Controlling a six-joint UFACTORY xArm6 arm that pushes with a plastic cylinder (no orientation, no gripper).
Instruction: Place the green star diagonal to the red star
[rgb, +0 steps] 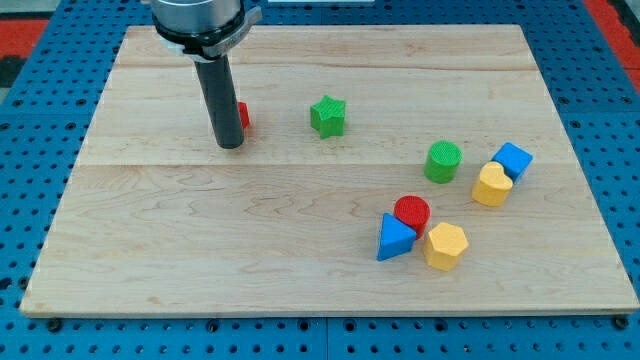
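My tip (230, 143) — a bare rod, no pincer to report — hides most of the red block (243, 116), presumably the red star. Nudging it would shift the reference for the green star (327, 116).

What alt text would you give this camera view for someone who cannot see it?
A dark rod points down onto a wooden board, my tip right in front of a mostly hidden red block, with a green star to its right. Toward the view's lower right sit a green cylinder, a blue cube, a yellow heart, a red cylinder, a blue wedge and a yellow hexagon.
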